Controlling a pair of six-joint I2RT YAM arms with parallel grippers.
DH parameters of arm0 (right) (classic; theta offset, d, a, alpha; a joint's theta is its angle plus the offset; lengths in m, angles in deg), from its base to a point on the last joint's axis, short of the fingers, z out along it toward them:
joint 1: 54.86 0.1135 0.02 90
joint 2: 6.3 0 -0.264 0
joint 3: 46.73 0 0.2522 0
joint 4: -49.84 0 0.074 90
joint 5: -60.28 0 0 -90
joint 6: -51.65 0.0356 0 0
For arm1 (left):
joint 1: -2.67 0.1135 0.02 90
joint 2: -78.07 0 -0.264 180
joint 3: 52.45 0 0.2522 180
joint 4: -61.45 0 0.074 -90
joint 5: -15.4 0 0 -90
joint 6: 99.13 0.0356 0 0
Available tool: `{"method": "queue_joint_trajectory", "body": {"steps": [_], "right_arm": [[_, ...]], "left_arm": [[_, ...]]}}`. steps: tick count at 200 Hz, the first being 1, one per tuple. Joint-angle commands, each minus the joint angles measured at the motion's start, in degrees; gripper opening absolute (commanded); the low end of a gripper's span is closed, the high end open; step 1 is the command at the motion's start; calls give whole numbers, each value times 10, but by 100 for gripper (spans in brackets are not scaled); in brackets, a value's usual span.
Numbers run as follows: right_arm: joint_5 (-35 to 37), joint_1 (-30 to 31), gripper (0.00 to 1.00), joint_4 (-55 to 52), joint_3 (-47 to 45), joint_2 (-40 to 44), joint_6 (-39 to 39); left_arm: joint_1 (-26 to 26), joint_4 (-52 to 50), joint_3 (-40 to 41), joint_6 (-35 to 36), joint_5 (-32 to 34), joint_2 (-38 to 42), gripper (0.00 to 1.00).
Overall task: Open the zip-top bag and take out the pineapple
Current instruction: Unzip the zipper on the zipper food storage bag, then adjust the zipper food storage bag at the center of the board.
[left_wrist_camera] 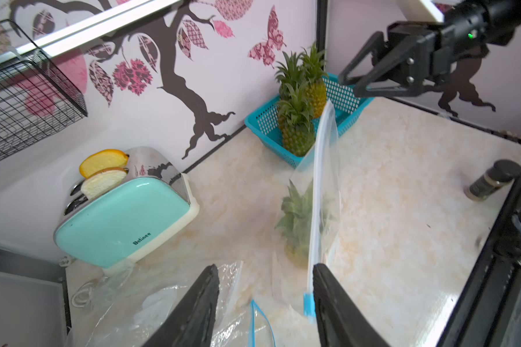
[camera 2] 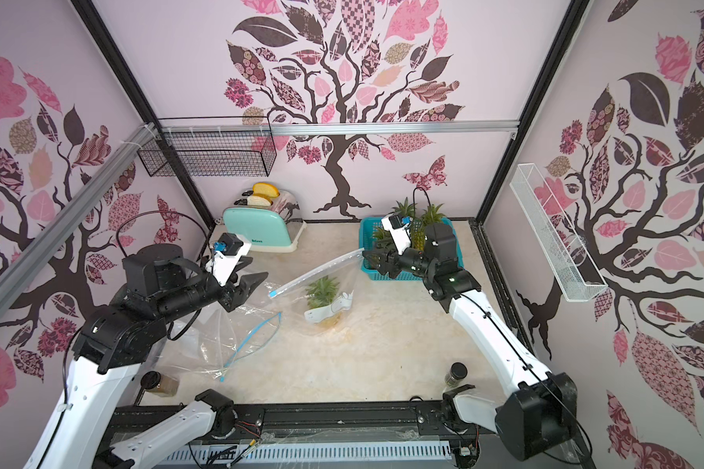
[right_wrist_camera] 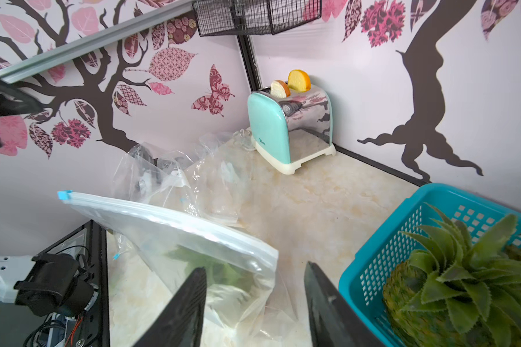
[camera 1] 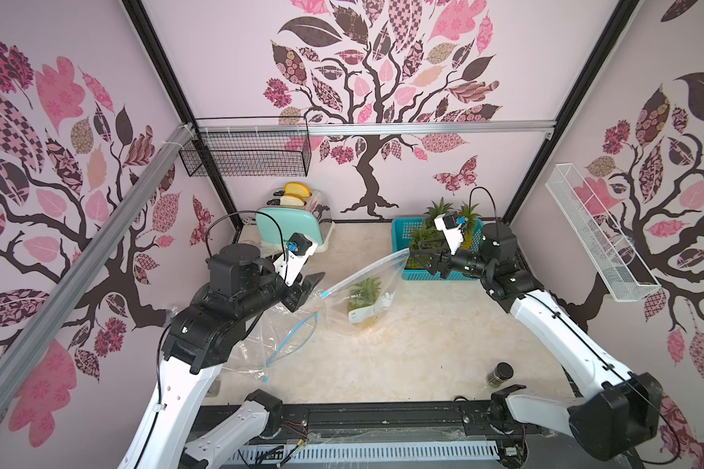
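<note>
The clear plastic zip-top bag sits at the centre of both top views. Its sealed top edge runs up and to the right, from its blue end tab towards the turquoise mesh basket. The small green-crowned pineapple is inside it, low in the bag on the pale marble-look tabletop.

The left gripper, at centre left, has its jaws apart. In the left wrist view the tab lies just beside the inner face of one finger, and contact cannot be told. The right gripper, in front of the basket, also has its jaws apart. In the right wrist view the bag's other top corner sits between them, with a clear gap on the basket side, so nothing is clamped.

The opening step appears to be in hand. In the right wrist view the closure reads as one flat closed band, though this is hard to confirm, and the fruit is not yet out. With neither end pinched, the bag will likely sag.

The next move seems to call for a fresh grip. One pair of jaws would take one lip near the band and the other pair the opposite lip. They would then pull apart across the seal, not along it. A second, empty clear bag lies crumpled at lower left and should be left alone.
</note>
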State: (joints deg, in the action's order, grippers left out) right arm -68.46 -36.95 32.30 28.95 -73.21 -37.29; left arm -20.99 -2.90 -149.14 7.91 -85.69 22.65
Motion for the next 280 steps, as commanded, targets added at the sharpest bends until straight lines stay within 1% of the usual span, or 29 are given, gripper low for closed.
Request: {"method": "queue_joint_trajectory", "body": {"steps": [1, 10, 12, 13, 26, 34, 46, 62, 72, 87, 94, 110, 117, 139, 157, 169, 182, 202, 210, 220, 235, 244, 253, 266, 280], "right_arm": [[45, 23, 49, -79, 16, 54, 17], [62, 32, 31, -87, 3, 70, 40], [63, 34, 27, -88, -2, 73, 47], [65, 34, 27, -88, -4, 74, 50], [82, 47, 9, -85, -38, 88, 104], [98, 59, 4, -82, -57, 91, 130], [108, 80, 2, -77, -85, 86, 158], [127, 105, 1, -72, -108, 61, 185], [120, 112, 0, -63, -114, 36, 197], [116, 118, 0, -43, -121, 5, 215], [112, 120, 0, -28, -122, -10, 221], [105, 124, 0, -10, -113, -46, 229], [98, 126, 0, 0, -105, -62, 231], [80, 131, 1, 40, -82, -115, 247], [59, 133, 1, 82, -55, -166, 265], [47, 132, 2, 102, -26, -204, 273], [29, 132, 3, 119, 12, -245, 279], [15, 133, 7, 108, 70, -290, 275], [21, 133, 10, 92, 84, -295, 266], [38, 133, 20, 60, 94, -291, 249], [65, 133, 37, 24, 83, -264, 224], [81, 133, 45, 4, 70, -242, 211], [89, 133, 51, -16, 55, -218, 196], [103, 133, 59, -43, 38, -183, 180], [109, 132, 63, -60, 18, -148, 167]], "left_arm": [[23, 92, 10, -36, 12, -56, 12], [51, 104, 17, -58, -13, -77, 0], [58, 108, 20, -65, -18, -82, 0], [61, 110, 23, -67, -21, -84, 0], [102, 154, 60, -105, -68, -96, 0], [120, 179, 89, -121, -98, -96, 0], [124, 199, 125, -136, -116, -96, 0], [123, 213, 173, -158, -144, -95, 0], [121, 223, 207, -175, -159, -91, 0], [103, 243, 259, -203, -161, -75, 0], [83, 255, 282, -215, -151, -65, 0], [17, 270, 316, -230, -108, -45, 0], [-4, 283, 331, -248, -98, -38, 0], [-61, 338, 390, -312, -65, -10, 0], [-107, 368, 430, -344, -24, 19, 0], [-126, 379, 449, -363, 1, 39, 0], [-137, 388, 464, -381, 16, 59, 0], [-140, 390, 473, -401, 23, 83, 0], [-140, 384, 471, -403, 30, 90, 0], [-140, 366, 462, -397, 50, 97, 0], [-140, 323, 436, -383, 109, 101, 14], [-139, 297, 415, -361, 137, 98, 24], [-134, 277, 393, -339, 148, 91, 32], [-111, 257, 362, -316, 125, 72, 44], [-73, 248, 339, -307, 57, 49, 51]]}}
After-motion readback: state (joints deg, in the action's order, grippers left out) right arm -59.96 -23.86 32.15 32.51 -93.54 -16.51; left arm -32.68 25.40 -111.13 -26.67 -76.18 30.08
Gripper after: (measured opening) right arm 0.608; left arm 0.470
